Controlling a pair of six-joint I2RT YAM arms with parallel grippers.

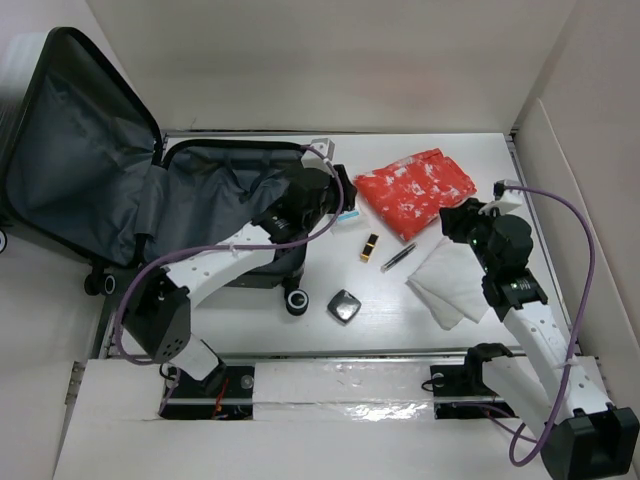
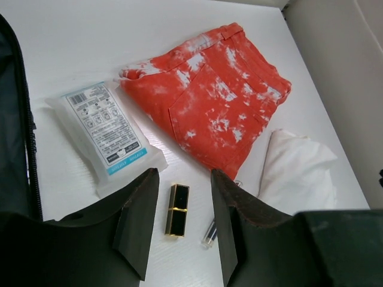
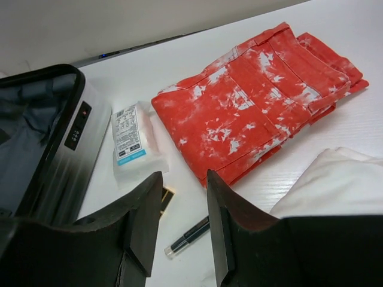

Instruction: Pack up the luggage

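At the near edge of the counter (image 1: pixel 400 325) we find a black compact (image 1: pixel 345 305) lying alone, and just beyond it a lipstick (image 2: pixel 177 209) and a dark pen (image 3: pixel 188 236) side by side but apart. The left gripper (image 2: pixel 184 173) hangs high over the pack of wipes, released and holding nothing, with its jaws well clear of the tube. The right gripper (image 3: pixel 184 174) is likewise spread and empty high up, beyond and to the right of the pen, beside a folded white cloth (image 1: pixel 450 280).

We judge the lipstick to be the step in hand. To do it well, we would come straight down and close across the narrow width at mid-length. The left jaw should clear the pack of wipes (image 2: pixel 108 134) just beside it, and the right jaw should clear the pen. The tube looks smooth and slim, so a centred squeeze should stop it twisting.

Further back lie the folded red shorts (image 1: pixel 415 190). At the far left the luggage (image 1: pixel 90 170) lies open, its lid raised and its grey lining bare as far as we can see.
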